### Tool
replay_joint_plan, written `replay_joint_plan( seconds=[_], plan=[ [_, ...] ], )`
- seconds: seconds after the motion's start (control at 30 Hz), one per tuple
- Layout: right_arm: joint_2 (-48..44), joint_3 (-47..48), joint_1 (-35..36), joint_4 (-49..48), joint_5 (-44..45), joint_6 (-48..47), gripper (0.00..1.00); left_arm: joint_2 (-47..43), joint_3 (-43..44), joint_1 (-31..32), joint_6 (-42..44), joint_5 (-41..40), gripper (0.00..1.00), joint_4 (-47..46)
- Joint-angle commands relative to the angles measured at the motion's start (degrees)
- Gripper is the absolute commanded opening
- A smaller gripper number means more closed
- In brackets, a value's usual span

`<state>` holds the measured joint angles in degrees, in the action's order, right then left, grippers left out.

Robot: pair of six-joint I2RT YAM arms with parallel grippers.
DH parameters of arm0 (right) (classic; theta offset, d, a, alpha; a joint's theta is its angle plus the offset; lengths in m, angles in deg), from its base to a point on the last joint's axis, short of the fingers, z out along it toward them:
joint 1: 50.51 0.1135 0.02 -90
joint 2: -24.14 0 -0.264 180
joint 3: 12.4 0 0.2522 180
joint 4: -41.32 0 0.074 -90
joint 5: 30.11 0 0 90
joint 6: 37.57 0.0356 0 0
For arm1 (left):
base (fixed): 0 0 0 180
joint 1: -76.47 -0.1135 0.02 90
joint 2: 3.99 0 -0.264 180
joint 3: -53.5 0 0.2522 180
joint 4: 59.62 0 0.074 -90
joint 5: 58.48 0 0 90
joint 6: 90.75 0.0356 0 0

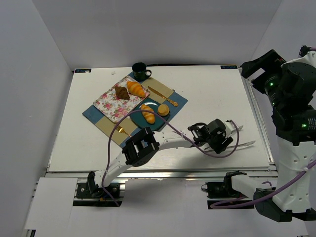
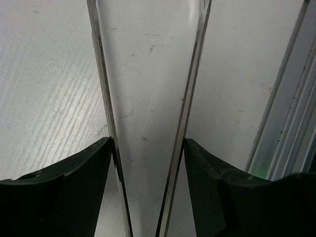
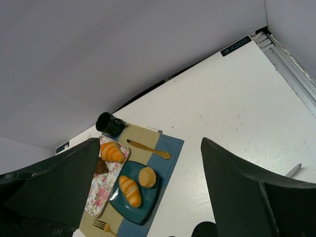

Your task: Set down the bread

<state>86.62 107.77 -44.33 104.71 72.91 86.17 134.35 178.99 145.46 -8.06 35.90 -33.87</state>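
Toward 4 o'clock on the white desk (image 1: 222, 94), metal tongs (image 1: 247, 144) are grasped by the left gripper (image 1: 217, 136). One finger is set against the outer side of each arm, and the tips are pointed toward 3 o'clock, near the desk's edge rail. The right gripper (image 3: 149, 140) is held high above the 3 o'clock side, released, with nothing between its widely spread fingers.

The bread is found toward 10 o'clock, on a blue and tan placemat (image 1: 94, 114). A long striped roll (image 1: 148, 114) is laid on a teal plate (image 1: 137, 120), with a round bun (image 1: 163, 109) at its 2 o'clock. On the floral tray (image 1: 111, 104) just beside the plate, a croissant (image 1: 137, 89) and a dark pastry (image 1: 122, 93) are set. A dark green cup (image 1: 140, 71) is placed at 1 o'clock of the tray.
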Motion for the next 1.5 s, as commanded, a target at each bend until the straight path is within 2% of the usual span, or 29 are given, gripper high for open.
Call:
replay_joint_plan(
  seconds=[0.0,0.1,0.23,0.27,0.33,0.47,0.57,0.67,0.7,0.77,0.8,0.93,0.97,1.1,1.13,1.2,1.27,1.3,1.4,1.47],
  plan=[
    [-0.8,-0.4,0.2,-1.6,0.6,-1.4,0.89,-1.5,2.4,1.1,0.5,3.3,0.71,-1.3],
    [-1.0,-0.7,0.2,-1.6,0.7,-1.4,0.89,-1.5,2.5,1.3,0.5,4.2,0.76,-1.3],
    [-1.2,-0.7,0.2,-1.6,0.9,-1.4,0.89,-2.3,2.6,1.3,0.6,3.4,0.9,-0.8],
    [-1.3,-0.6,0.2,-1.8,1.0,-1.4,0.89,-2.7,2.5,1.4,0.7,2.8,0.91,-0.6],
    [-1.1,0.4,0.1,-1.7,1.7,-1.4,0.89,-4.6,3.6,1.4,1.8,0.5,0.92,1.4],
    [-0.4,2.2,0.1,-2.2,3.6,-1.1,0.89,-10.1,5.4,0.7,3.2,-9.3,0.95,4.9],
    [-0.8,0.3,0.2,-3.7,3.3,-0.4,0.89,-16.2,5.5,-1.5,2.0,-14.8,0.96,7.6],
    [-1.0,-3.3,0.1,-5.0,1.9,0.0,0.89,-23.8,3.5,-4.0,1.2,-24.0,0.96,11.7],
    [-0.8,-4.1,0.2,-5.9,0.8,0.1,0.89,-26.2,2.3,-5.3,1.1,-31.0,0.96,12.8],
    [-0.8,-7.0,0.1,-7.4,-0.5,-0.3,0.89,-33.4,-2.4,-7.1,-0.9,-38.7,0.98,16.1],
    [-0.8,-7.9,0.1,-9.2,-2.0,-1.2,0.89,-35.8,-4.0,-9.3,-2.2,-46.7,0.98,17.5],
    [-0.6,-10.9,0.2,-10.7,-4.1,-2.5,0.89,-48.2,-11.5,-15.9,-14.2,-63.7,0.98,28.4],
    [-1.0,-12.8,0.2,-11.0,-4.9,-2.9,0.89,-54.0,-15.5,-17.4,-14.8,-66.1,0.98,28.6],
    [-2.0,-19.1,0.2,-13.8,-7.8,-3.6,0.89,-66.8,-22.2,-18.5,-18.7,-77.7,0.98,30.6],
    [-2.2,-20.2,0.1,-14.2,-8.4,-3.4,0.89,-68.8,-22.9,-18.5,-22.9,-84.0,0.98,32.1],
    [-2.6,-23.0,0.2,-15.6,-9.5,-3.0,0.89,-75.2,-25.6,-18.6,-27.9,-89.3,0.98,34.2],
    [-3.2,-24.8,0.1,-17.2,-10.5,-2.9,0.89,-82.4,-30.9,-18.6,-26.5,-93.8,0.98,30.9],
    [-3.3,-25.9,0.2,-18.6,-10.9,-3.1,0.89,-84.7,-33.0,-18.6,-23.0,-94.7,0.98,25.4],
    [-2.5,-25.9,0.1,-19.3,-12.5,-3.1,0.89,-91.2,-38.2,-18.6,-16.5,-96.6,0.98,16.5],
    [-1.6,-25.9,0.1,-19.4,-13.3,-2.9,0.89,-92.5,-38.2,-18.6,-17.5,-99.4,0.98,18.3]
  ],
)
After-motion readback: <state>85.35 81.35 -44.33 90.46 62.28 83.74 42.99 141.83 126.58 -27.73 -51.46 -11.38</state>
